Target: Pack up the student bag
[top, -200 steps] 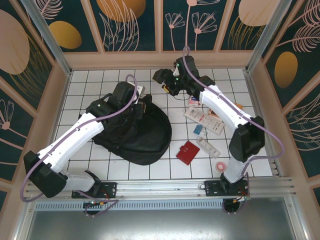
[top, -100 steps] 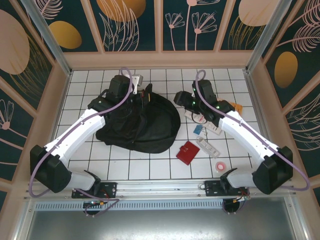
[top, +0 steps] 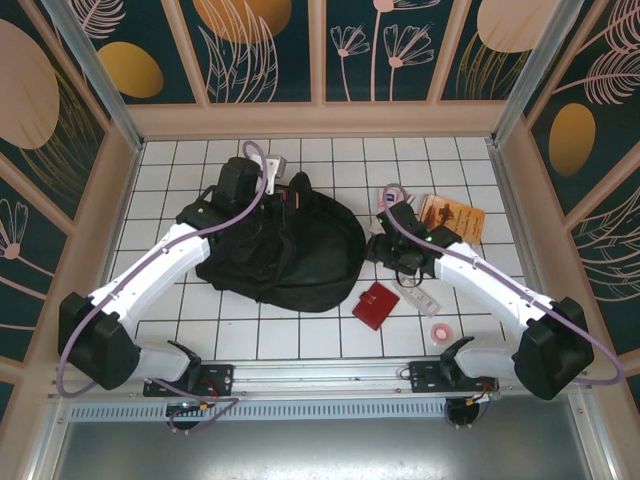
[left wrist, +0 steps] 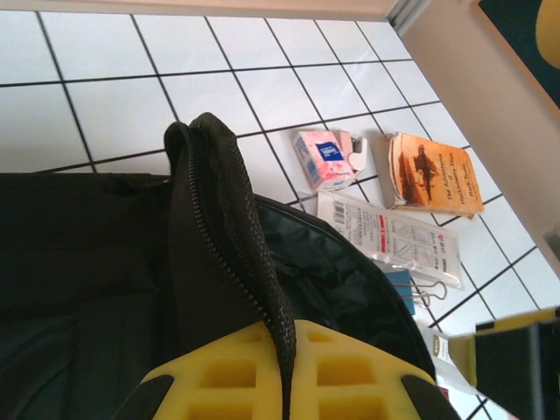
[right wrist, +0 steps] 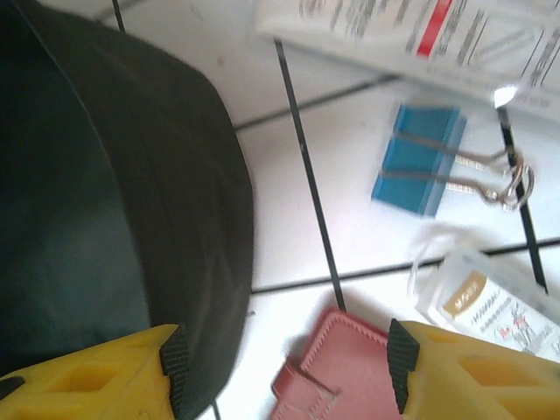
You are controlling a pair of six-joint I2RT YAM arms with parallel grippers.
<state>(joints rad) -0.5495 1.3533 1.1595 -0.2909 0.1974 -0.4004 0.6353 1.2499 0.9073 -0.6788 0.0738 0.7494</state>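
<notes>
One backpack (top: 300,250), one book (left wrist: 433,173), one pink carton (left wrist: 322,159), one binder clip (right wrist: 418,159), one red wallet (top: 376,305), one tape roll (top: 441,332), one white packet (left wrist: 394,236), one clear packet (right wrist: 494,315).

Lettering on the book (left wrist: 435,173) and packet (left wrist: 390,234) is illegible.

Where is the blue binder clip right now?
In the right wrist view, the blue binder clip lies at upper right, just below the white packet and above the red wallet, off to the right of the bag.
</notes>
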